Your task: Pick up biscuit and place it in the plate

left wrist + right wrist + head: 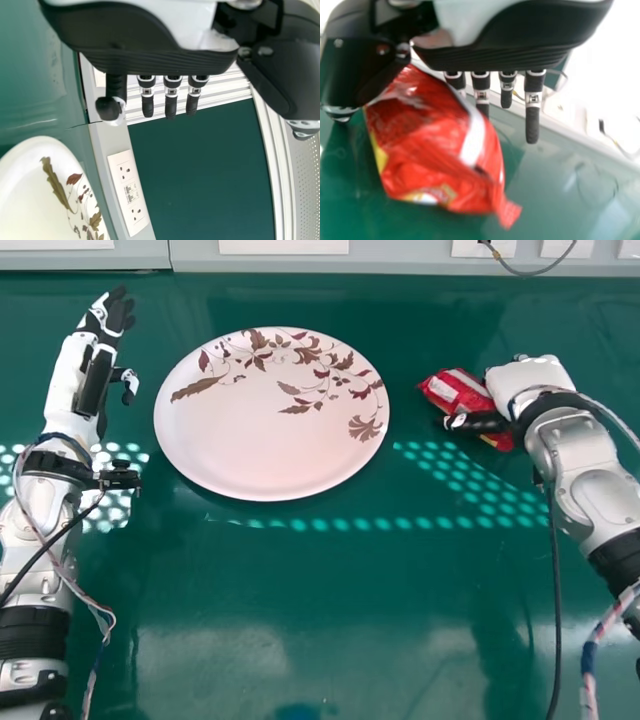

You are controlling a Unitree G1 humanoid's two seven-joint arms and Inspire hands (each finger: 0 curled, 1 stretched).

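Note:
My left hand [95, 370] stays at the left of the plate [250, 455], its fingers straight and holding nothing. In the left wrist view the same hand [150, 57] has its fingers extended, with part of the plate [27, 195] in sight. At the plate's right lies the red biscuit packet [456, 392] on the table, partly covered by my right hand [530, 378]. Seen from the right wrist, that hand [510, 42] is open, fingers straight, with the packet [437, 145] between thumb side and fingers; whether they touch it I cannot tell.
The green table [330, 620] carries patches of dotted light. Along its far edge runs a grey panel [400, 260] with white sockets. A dark cable [556, 610] hangs beside my right arm.

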